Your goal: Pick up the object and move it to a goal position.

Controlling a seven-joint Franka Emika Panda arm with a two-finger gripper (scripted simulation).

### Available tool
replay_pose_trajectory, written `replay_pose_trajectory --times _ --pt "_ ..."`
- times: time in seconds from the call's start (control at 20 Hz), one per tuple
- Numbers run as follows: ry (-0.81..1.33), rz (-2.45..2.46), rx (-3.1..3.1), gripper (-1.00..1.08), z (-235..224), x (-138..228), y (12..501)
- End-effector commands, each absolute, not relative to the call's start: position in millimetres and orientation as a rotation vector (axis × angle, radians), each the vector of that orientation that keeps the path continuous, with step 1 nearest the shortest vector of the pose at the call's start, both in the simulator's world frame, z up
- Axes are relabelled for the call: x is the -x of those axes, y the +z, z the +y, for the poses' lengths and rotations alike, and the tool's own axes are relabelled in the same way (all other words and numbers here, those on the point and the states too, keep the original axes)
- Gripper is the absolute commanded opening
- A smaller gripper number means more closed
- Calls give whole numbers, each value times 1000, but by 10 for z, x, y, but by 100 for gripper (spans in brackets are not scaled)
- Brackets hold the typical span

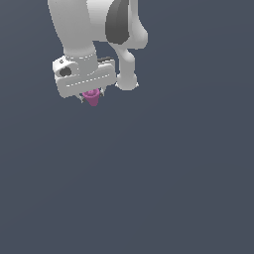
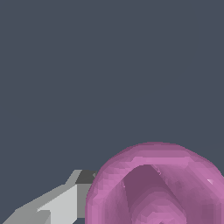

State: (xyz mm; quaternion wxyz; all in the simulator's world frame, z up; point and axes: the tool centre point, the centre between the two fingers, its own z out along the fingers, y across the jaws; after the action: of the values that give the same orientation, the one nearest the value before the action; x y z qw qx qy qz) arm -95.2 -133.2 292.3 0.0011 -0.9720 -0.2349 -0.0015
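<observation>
The object [image 1: 92,96] is a small magenta-pink cone-like piece. In the exterior view it hangs under my white gripper [image 1: 92,98] at the upper left, narrow end pointing down, held up off the dark surface. The gripper is shut on it; the short fingers barely show on either side. In the wrist view the object [image 2: 155,183] fills the lower right as a round pink ridged shape, with one grey-white finger [image 2: 61,203] beside it.
The white arm [image 1: 94,25] comes down from the top of the exterior view. A plain dark blue-grey surface [image 1: 163,178] fills everything else in both views. No goal marker shows.
</observation>
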Motion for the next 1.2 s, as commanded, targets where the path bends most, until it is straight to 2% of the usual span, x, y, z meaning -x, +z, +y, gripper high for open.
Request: replay_pose_trajectory --times 0.0,0.65,1.15 --pt "-3 -738 3051 -100 -1457 1001 3184" --pt "-1 -737 3052 -100 -2076 1171 4421" --pt "0 -737 3053 -100 -2322 1209 4899"
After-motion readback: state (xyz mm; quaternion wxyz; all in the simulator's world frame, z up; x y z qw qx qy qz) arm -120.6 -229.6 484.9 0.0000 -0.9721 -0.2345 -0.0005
